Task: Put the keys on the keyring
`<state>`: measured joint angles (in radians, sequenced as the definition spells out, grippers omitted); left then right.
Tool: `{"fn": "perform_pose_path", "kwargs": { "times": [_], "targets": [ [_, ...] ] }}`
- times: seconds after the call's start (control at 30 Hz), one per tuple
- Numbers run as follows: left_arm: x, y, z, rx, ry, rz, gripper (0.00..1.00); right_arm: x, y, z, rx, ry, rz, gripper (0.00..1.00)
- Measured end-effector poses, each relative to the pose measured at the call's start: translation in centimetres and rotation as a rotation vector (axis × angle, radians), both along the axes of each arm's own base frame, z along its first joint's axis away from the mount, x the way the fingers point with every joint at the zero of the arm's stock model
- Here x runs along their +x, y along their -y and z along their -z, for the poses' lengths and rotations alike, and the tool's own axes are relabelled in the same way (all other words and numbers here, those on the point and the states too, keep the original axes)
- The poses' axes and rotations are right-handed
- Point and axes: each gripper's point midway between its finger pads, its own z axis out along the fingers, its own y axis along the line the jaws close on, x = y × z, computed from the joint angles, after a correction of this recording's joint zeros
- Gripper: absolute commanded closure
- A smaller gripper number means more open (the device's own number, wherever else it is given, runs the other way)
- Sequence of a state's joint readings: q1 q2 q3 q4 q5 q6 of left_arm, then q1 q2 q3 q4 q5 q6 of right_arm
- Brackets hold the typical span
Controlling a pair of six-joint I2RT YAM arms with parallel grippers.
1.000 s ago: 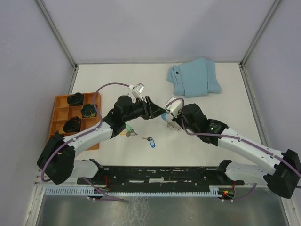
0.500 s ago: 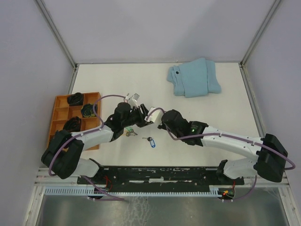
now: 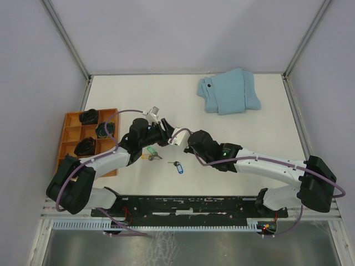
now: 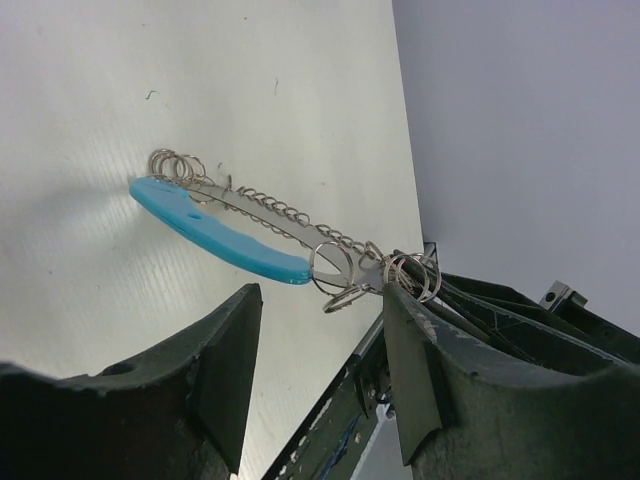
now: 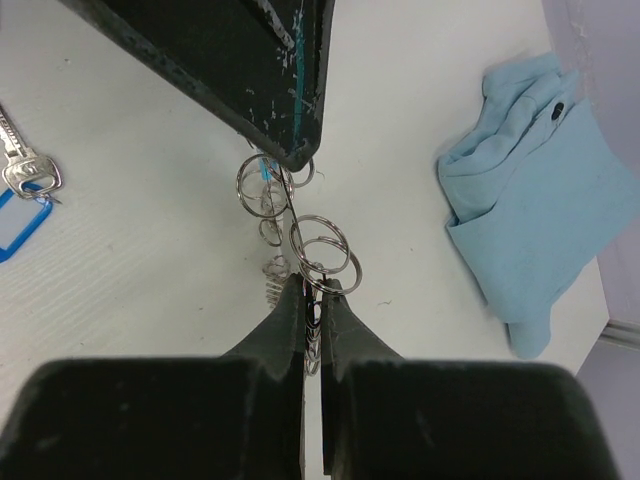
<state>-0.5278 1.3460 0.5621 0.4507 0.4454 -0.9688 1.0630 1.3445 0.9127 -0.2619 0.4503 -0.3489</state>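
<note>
**Right wrist view.** The right gripper had its two black fingers pressed together on the keyring. It pinched the wire end among thin silver split rings, above the white table. Just beyond, one scuffed black finger of the left gripper pointed down at the rings; whether it touched them could not be told. Only this view showed the blue-tagged key close up. It was silver, with a blue-framed oblong tag, and lay flat at the left edge. Farther off to the right lay a folded light-blue cloth, soft and creased.

**Left wrist view.** The left gripper stood spread, with nothing between its matt black fingers. Past them the keyring was held in the air, and only here did its form show. A smooth, curved bright-blue plastic section joined a grey beaded wire strung with rings, whose right end sat in the right gripper.

**Top view.** The two grippers stood tip to tip near the table's middle. This view alone showed a green-tagged key on the table beside the left arm. It also showed an orange compartment tray holding dark objects at the left. The cloth lay at the far edge.
</note>
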Motion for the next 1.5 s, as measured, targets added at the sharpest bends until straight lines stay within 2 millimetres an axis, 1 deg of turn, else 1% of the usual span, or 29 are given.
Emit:
{"fn": "perform_pose_path", "kwargs": {
  "times": [0.1, 0.27, 0.43, 0.5, 0.6, 0.77, 0.83, 1.17, 1.3, 1.37, 1.5],
  "targets": [
    [0.0, 0.1, -0.3, -0.019, -0.001, -0.002, 0.41, 0.0, -0.1, -0.1, 0.007, 0.001, 0.002, 0.99],
    [-0.3, 0.0, -0.1, -0.041, -0.026, -0.01, 0.43, 0.0, -0.1, -0.1, 0.022, 0.001, 0.006, 0.99],
    [-0.1, 0.3, -0.8, -0.078, -0.024, -0.014, 0.43, 0.0, -0.2, -0.1, 0.035, -0.002, 0.009, 0.99],
    [0.0, 0.2, -0.8, -0.075, -0.029, -0.017, 0.43, 0.0, -0.3, 0.0, 0.04, -0.002, 0.01, 0.99],
    [0.4, 0.1, -0.5, -0.04, -0.048, -0.027, 0.41, 0.1, -0.6, 0.0, 0.048, -0.001, 0.008, 0.99],
    [1.2, -0.1, -1.0, 0.026, -0.035, -0.032, 0.39, 0.3, -0.8, -0.1, 0.065, 0.002, 0.017, 0.99],
    [1.4, -0.1, -1.2, 0.054, -0.027, -0.024, 0.37, 0.4, -0.8, -0.1, 0.073, 0.002, 0.022, 0.99],
    [1.7, -0.2, -1.8, 0.136, -0.016, 0.024, 0.34, 0.6, -1.0, 0.1, 0.091, 0.004, 0.035, 0.99],
    [1.8, -0.7, -1.9, 0.17, -0.005, 0.022, 0.33, 0.6, -1.0, 0.2, 0.093, 0.006, 0.039, 0.99],
    [2.0, -1.3, -2.3, 0.189, 0.02, 0.007, 0.33, 0.5, -0.8, 0.5, 0.085, 0.002, 0.037, 0.99],
    [3.0, -2.7, -4.5, 0.191, 0.088, -0.049, 0.33, 0.2, -0.6, 0.7, 0.073, -0.001, 0.03, 0.99]
  ]
}}
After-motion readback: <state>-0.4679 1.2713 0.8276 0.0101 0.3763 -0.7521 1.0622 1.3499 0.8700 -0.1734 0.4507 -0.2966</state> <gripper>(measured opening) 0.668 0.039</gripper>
